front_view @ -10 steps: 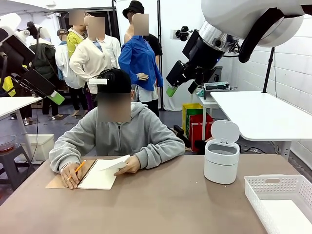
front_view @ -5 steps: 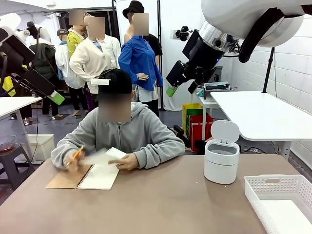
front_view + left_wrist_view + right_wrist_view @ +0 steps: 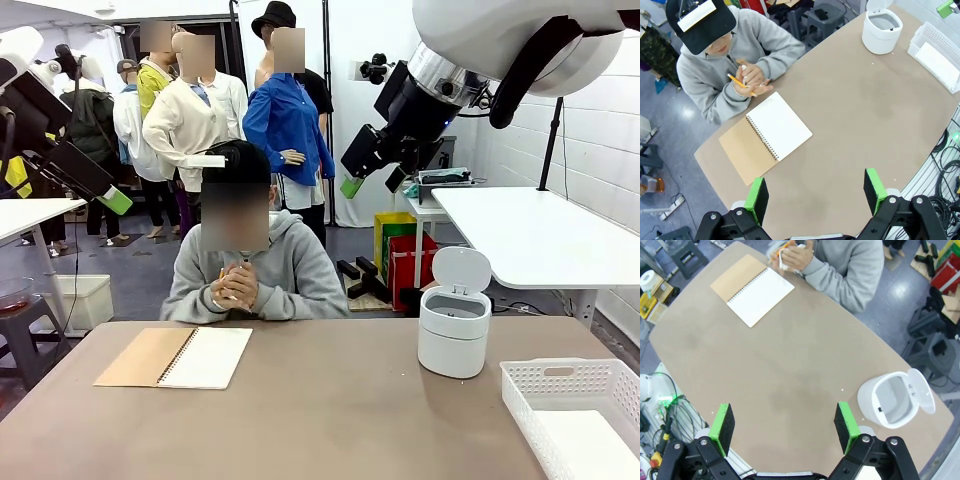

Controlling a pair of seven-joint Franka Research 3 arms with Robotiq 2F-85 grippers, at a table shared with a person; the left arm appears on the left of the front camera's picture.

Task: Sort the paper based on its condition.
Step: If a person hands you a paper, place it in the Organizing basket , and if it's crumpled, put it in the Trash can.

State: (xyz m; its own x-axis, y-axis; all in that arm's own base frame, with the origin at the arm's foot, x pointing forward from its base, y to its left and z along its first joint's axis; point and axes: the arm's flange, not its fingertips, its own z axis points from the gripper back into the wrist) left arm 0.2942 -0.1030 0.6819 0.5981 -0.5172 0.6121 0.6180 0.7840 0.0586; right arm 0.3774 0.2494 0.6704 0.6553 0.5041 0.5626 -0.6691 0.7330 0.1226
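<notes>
The person at the far side presses both hands (image 3: 232, 281) together in front of the chest, with an orange pencil and a bit of white paper (image 3: 744, 74) squeezed between them. A flat white sheet (image 3: 938, 58) lies in the white basket (image 3: 560, 378) at the right. My left gripper (image 3: 815, 196) hangs high above the table's near left edge, open, with nothing between its green pads. My right gripper (image 3: 784, 428) is also raised high over the table, open and holding nothing.
An open spiral notebook (image 3: 176, 357) with a brown cover lies on the left of the brown table (image 3: 330, 410). A small white bin (image 3: 455, 331) with its lid up stands at the right, behind the basket.
The person took a page off the notebook and lifted both hands from the table to the chest, closing them around it. Neither arm has moved.
</notes>
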